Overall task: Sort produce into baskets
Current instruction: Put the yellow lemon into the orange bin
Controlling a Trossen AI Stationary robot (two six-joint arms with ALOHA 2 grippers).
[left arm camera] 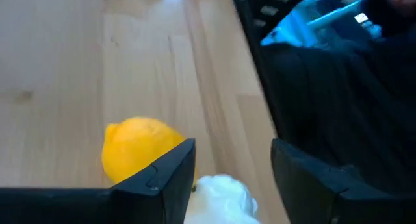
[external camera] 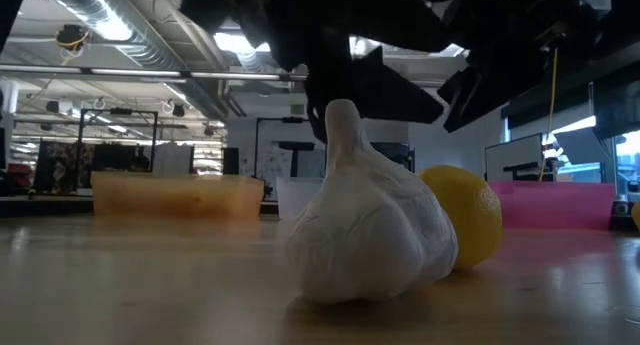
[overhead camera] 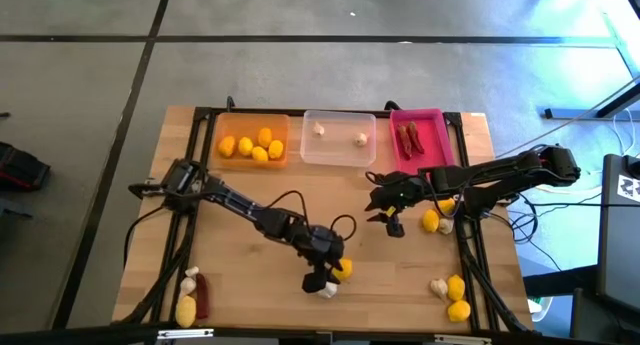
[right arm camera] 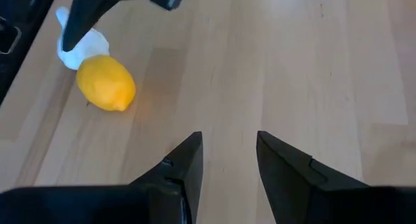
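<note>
My left gripper point(overhead camera: 320, 282) is open, low over the table near its near edge, with its fingers at a white garlic bulb point(left arm camera: 222, 197). The bulb rests on its base on the table point(external camera: 368, 230). A lemon point(overhead camera: 343, 269) lies just beside it on the far side. My right gripper point(overhead camera: 386, 216) is open and empty above bare table right of centre; in its wrist view point(right arm camera: 229, 138) the lemon point(right arm camera: 106, 83) and the garlic point(right arm camera: 77, 41) show farther off. At the far edge stand the orange tray point(overhead camera: 252, 157) with several lemons, the clear tray point(overhead camera: 338, 153) with two garlic bulbs, and the pink tray point(overhead camera: 432, 115) with chilies. My left gripper's fingers come from above to the garlic. The bulb lies nearer one finger than the other. I cannot tell whether it touches, or whether the fingers are still above it. The garlic stands upright on the table, stem up.
Two lemons point(overhead camera: 430, 221) and a garlic bulb point(overhead camera: 446, 226) lie under the right arm. Two lemons point(overhead camera: 457, 297) and a garlic bulb point(overhead camera: 438, 285) lie at the near right corner. A potato-like item, a chili point(overhead camera: 202, 295) and two garlic bulbs point(overhead camera: 190, 279) lie at the near left.
</note>
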